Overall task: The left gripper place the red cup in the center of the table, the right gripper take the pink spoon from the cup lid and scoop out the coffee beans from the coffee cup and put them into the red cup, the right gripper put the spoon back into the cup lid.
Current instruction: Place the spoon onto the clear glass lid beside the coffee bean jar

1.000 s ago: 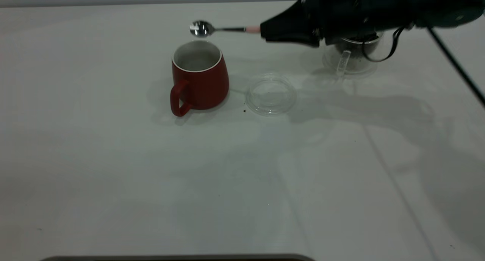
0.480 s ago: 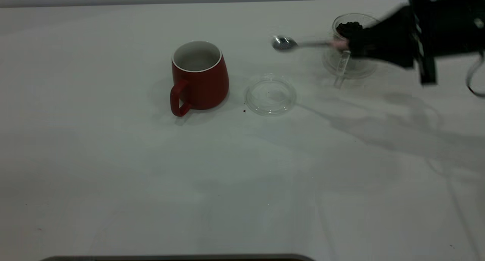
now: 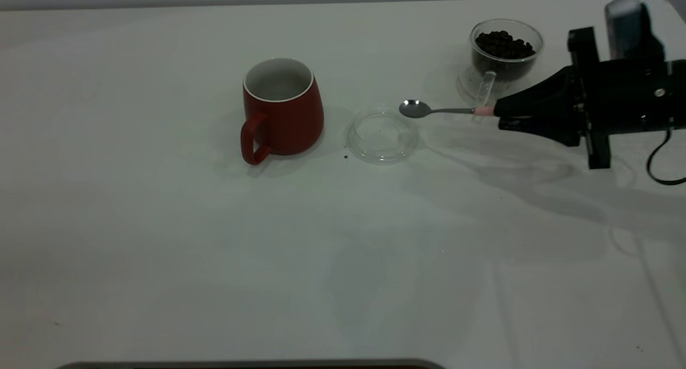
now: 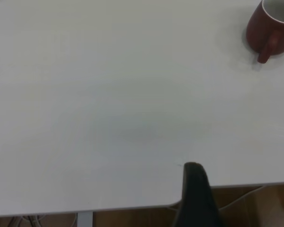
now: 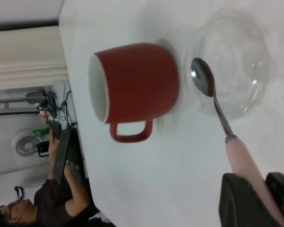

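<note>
- The broad white surface [image 3: 214, 262] is carrying everything, with the task's things standing toward its far side.
- The right arm's black hand [image 3: 496, 112] is being held low near the right edge, its fingers clamped on the pink handle of the spoon; the left hand [image 4: 195, 198] is parked well off by the surface's edge, and it is open.
- The red ceramic cup with the white inside [image 3: 281, 109] is standing upright near the centre, handle toward the camera.
- The clear glass cup of dark coffee beans [image 3: 505, 50] is standing behind the right hand.
- The shallow clear cup lid [image 3: 382, 134] is lying just beside the red cup.
- The pink-handled metal spoon [image 3: 445, 110] is being held roughly level, its bowl hanging at the lid's right rim.
- To return it well, the spoon should probably be lowered gently until the bowl is resting inside the lid, then released without nudging the light lid.
</note>
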### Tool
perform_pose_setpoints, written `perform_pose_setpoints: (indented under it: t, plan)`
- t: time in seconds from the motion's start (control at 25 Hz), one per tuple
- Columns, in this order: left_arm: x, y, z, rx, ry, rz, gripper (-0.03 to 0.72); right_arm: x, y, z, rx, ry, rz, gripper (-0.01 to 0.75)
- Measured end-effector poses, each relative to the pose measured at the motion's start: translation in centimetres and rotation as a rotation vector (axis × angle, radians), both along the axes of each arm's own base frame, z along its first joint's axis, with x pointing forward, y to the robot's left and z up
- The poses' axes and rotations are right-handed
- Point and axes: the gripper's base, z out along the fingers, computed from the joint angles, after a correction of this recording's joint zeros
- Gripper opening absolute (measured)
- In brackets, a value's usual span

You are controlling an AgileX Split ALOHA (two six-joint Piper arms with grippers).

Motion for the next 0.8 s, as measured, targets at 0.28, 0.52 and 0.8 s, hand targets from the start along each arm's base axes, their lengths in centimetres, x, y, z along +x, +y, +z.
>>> perform_pose_setpoints:
  t: [0.28,0.52,0.8]
  plan:
    - [0.0,0.0,0.0,-0.002,0.000,0.001,0.569,1.5,1.3,-1.8,-0.021,0.017,0.034,0.102]
    - [0.0,0.0,0.0,-0.002,0.000,0.001,0.569,3.1,2.5,-2.9,-0.031,0.023,0.077,0.102]
    - [0.0,0.0,0.0,-0.002,0.000,0.001,0.569,4.3,3.6,-3.3,-0.028,0.014,0.107,0.102]
